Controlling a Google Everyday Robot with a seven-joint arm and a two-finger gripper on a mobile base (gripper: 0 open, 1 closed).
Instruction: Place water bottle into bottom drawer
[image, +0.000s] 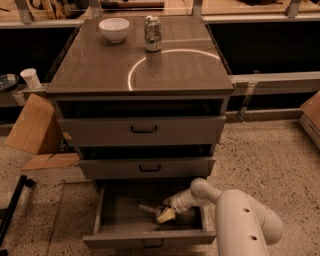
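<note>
The bottom drawer (115, 240) of the grey cabinet is pulled open; it is a shallow grey tray with a small dark handle on its front. The water bottle (148, 208), small and clear with a dark label band, lies on its side on the drawer floor, near the centre. My gripper (165, 215) reaches into the drawer from the right on its white arm and sits right at the bottle's right end, low over the drawer floor. The gripper hides where it meets the bottle.
The two upper drawers (144, 130) are closed. On the cabinet top stand a white bowl (114, 29) and a green-and-silver can (152, 33). Cardboard pieces (32, 125) lean at the cabinet's left, with a paper cup (31, 78) behind. The floor is speckled.
</note>
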